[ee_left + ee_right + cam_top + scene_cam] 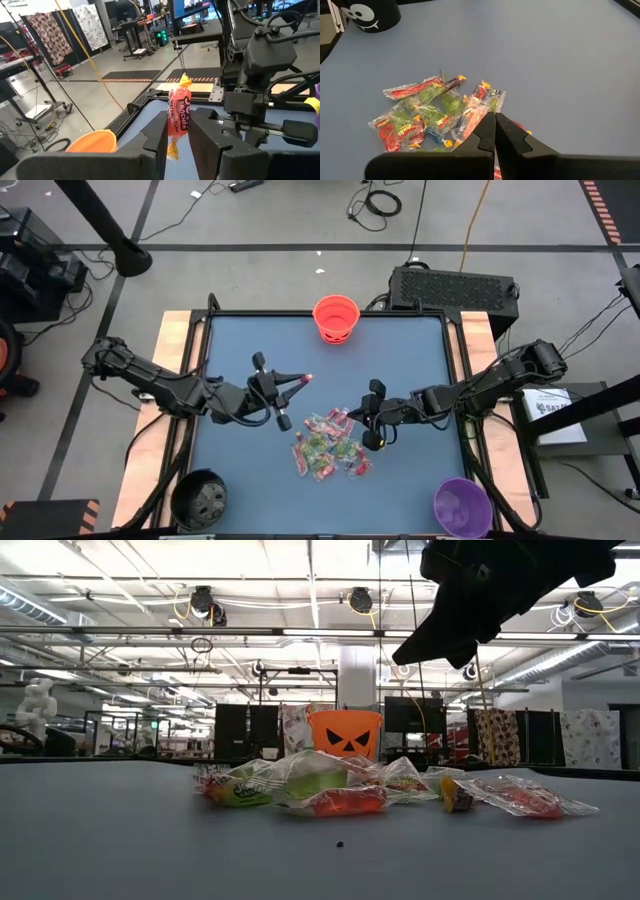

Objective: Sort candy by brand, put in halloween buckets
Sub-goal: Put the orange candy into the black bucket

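While the left gripper holds a red candy pinched above the blue table, between the orange bucket and the candy pile, the right gripper hovers closed and empty beside that pile

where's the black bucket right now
In the high view the black bucket sits at the table's near-left corner, beside the left arm, across from the purple bucket.
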Robot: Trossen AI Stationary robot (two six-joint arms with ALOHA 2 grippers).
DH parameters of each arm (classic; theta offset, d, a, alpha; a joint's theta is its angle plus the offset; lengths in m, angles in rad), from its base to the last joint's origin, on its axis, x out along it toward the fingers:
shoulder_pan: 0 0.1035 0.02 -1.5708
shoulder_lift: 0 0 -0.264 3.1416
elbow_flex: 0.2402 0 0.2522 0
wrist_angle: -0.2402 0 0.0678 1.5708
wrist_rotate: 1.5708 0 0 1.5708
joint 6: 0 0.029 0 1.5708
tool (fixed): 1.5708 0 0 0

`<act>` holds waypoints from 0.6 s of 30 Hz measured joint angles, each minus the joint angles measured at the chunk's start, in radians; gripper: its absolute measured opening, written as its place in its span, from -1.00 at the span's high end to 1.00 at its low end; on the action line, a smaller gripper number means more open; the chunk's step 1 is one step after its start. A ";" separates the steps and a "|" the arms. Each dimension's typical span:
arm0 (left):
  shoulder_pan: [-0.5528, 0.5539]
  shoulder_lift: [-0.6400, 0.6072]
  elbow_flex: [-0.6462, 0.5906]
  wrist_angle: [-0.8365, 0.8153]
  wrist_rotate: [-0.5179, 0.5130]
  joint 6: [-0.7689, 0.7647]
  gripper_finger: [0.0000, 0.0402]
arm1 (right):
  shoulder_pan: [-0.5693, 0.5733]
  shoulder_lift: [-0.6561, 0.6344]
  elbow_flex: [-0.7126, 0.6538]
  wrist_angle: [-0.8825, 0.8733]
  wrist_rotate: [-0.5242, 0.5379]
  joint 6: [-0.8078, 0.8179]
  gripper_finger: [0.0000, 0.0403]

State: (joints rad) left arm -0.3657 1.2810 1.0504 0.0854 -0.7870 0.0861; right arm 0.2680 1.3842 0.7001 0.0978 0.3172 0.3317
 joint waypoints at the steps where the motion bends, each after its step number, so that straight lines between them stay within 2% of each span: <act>1: -0.003 -0.005 0.000 0.000 -0.002 0.000 0.61 | 0.000 0.000 0.000 0.000 0.000 0.000 1.00; 10: -0.051 -0.081 -0.001 -0.170 -0.032 0.000 0.61 | 0.000 0.000 0.000 -0.003 0.000 0.005 1.00; 14: -0.069 -0.125 -0.001 -0.185 -0.065 0.137 0.61 | 0.000 0.000 0.000 -0.003 0.000 0.007 1.00; 18: -0.109 -0.163 0.000 -0.236 -0.060 0.141 0.61 | 0.000 0.000 0.000 -0.003 0.000 0.007 1.00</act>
State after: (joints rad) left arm -0.4747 1.1179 1.0500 -0.1505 -0.8471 0.2273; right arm 0.2680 1.3842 0.6998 0.0952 0.3168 0.3389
